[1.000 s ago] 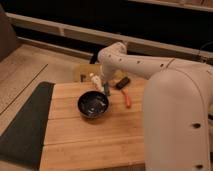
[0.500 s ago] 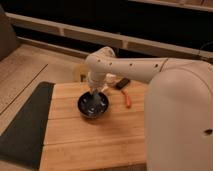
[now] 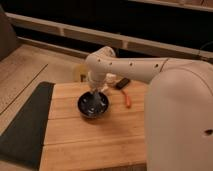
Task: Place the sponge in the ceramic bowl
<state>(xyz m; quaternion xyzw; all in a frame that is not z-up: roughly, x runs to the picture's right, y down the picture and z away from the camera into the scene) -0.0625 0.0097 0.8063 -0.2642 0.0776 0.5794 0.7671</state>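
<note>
The ceramic bowl, dark and glossy, sits on the wooden table left of centre. My white arm reaches in from the right and bends down over it. The gripper hangs down over the bowl's opening, its tip well above the rim. The sponge shows pale and bluish at the gripper tip, against the dark bowl.
A thin orange-red stick lies just right of the bowl, with a small black block behind it. A yellowish object shows behind the arm. A dark mat borders the table's left side. My white body fills the right.
The arm has swung left from behind and right of the bowl, and the gripper has come over the bowl's opening. The bowl, stick and block have stayed put.
</note>
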